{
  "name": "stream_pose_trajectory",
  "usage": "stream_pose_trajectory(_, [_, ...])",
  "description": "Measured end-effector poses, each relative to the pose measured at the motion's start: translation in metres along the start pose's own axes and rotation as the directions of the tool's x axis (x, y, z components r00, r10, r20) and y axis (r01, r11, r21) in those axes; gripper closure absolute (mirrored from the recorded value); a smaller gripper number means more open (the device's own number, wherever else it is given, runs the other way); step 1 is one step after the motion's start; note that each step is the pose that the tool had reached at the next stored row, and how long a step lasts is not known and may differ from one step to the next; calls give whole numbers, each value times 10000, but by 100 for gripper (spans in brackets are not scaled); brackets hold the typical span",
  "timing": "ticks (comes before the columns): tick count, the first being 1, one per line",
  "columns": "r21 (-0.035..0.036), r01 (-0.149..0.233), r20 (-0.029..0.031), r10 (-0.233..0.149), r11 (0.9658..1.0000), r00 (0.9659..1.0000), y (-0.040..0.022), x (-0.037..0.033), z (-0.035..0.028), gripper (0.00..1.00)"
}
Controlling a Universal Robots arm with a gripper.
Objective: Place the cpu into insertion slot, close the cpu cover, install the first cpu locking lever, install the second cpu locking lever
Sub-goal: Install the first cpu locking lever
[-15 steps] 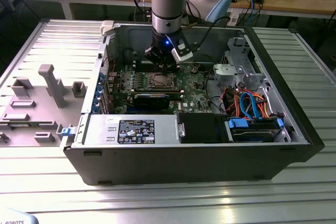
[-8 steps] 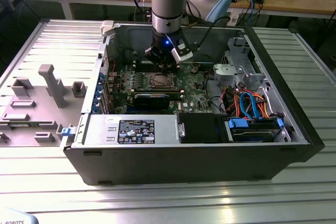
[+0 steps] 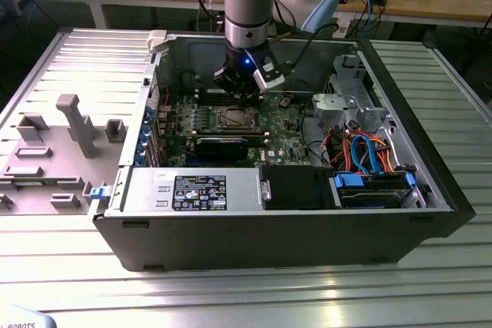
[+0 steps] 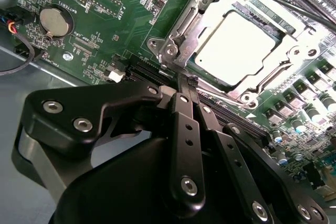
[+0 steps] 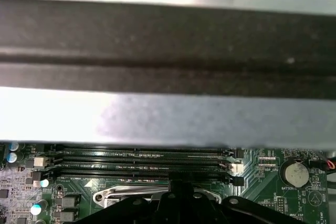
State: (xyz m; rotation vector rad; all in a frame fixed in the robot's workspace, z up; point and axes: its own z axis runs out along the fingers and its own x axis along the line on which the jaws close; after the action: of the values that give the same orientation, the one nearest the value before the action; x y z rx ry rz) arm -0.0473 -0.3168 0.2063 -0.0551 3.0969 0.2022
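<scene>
Robot hand [image 4: 192, 81] clenched beside seated cpu [image 4: 242, 45].
Cpu cover [image 4: 181, 38] is down; lever work likely wants steady, low pressure at the insertion slot [image 3: 233, 119].

A dark label [image 3: 198, 192] with rows of white print and small certification marks sits on the silver power supply [image 3: 246, 190] in the exterior view. A smaller white label [image 3: 162, 178] lies just beside it. The print on both is too small to make out. At that view's lower left corner, a white object [image 3: 19, 320] carries dark capital lettering, cut off by the edge. In both wrist views the green motherboard [image 4: 131, 3] is covered in tiny white silkscreen codes, including a short legend beside the coin cell battery [image 4: 55, 21] [image 5: 294, 173]. A white triangle mark [image 4: 252, 115] is printed near the cpu [image 4: 236, 45].
</scene>
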Motion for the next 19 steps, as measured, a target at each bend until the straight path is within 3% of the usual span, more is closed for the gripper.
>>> stream_pose_trajectory(3, [20,0,0,0,10000,10000,3,-17,2,89])
stream_pose_trajectory(6, [150,4,-15,-4,9999,10000,2,-25,3,89])
stream_pose_trajectory(12, [291,8,-31,-8,9996,10000,1,-25,11,89])
stream_pose_trajectory(16, [319,8,-39,-7,9995,10000,1,-27,31,89])
stream_pose_trajectory(19, [394,11,-45,-9,9992,10000,13,-30,63,89])
